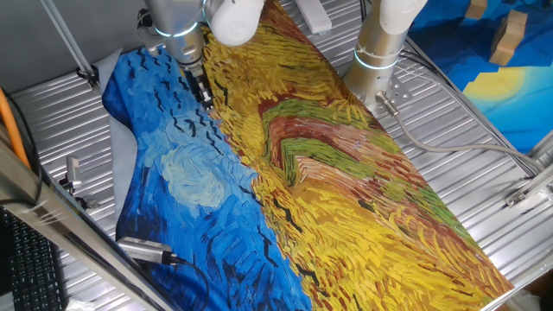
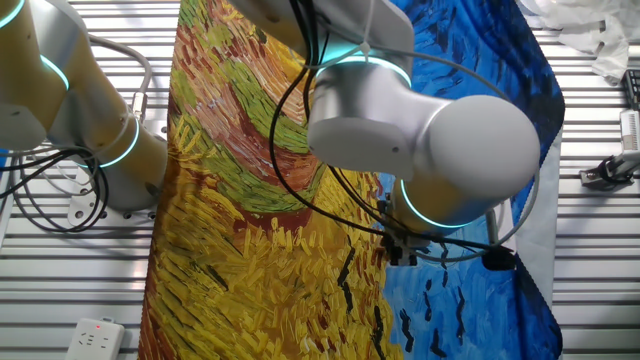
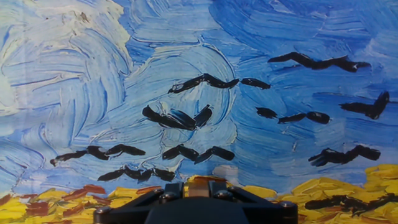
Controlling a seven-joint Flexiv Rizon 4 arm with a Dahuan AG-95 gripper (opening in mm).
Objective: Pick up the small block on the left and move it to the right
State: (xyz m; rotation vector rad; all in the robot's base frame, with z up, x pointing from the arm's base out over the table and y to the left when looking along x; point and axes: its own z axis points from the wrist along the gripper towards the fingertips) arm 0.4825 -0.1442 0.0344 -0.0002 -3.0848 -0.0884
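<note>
Item: painted cloth [image 1: 346, 173], spread over a ribbed metal table [image 1: 467, 130]; swirling blue sky with black bird strokes on one side, yellow, green and brown field on the other.

Item: arm [image 1: 177, 22], white with a cyan ring, reaching down over the blue part of the cloth near its far edge in one fixed view; in the other fixed view its bulky white joints [image 2: 430, 140] cover much of the cloth.

Item: gripper [image 1: 201, 89], dark, pointing down, tips close to or on the cloth at the border of blue and yellow; in the hand view only its black housing [image 3: 199, 208] shows at the bottom edge; finger gap not visible in any view, so how far open it is cannot be told.

Item: small block [image 3: 202, 181], taken to be the tan-brown piece just above the housing in the hand view, at the line where blue meets yellow; whether it is held or merely lies on the cloth cannot be told; not made out in either fixed view.

Item: white column [image 1: 380, 47] with a cyan ring, standing beside the cloth on the table; grey cables [image 2: 30, 190] looped near it.

Item: silvery cylinder [image 1: 143, 250] at the near edge of the blue side; black keyboard [image 1: 34, 268] at the corner; white power strip [image 2: 95, 338] on the table.
</note>
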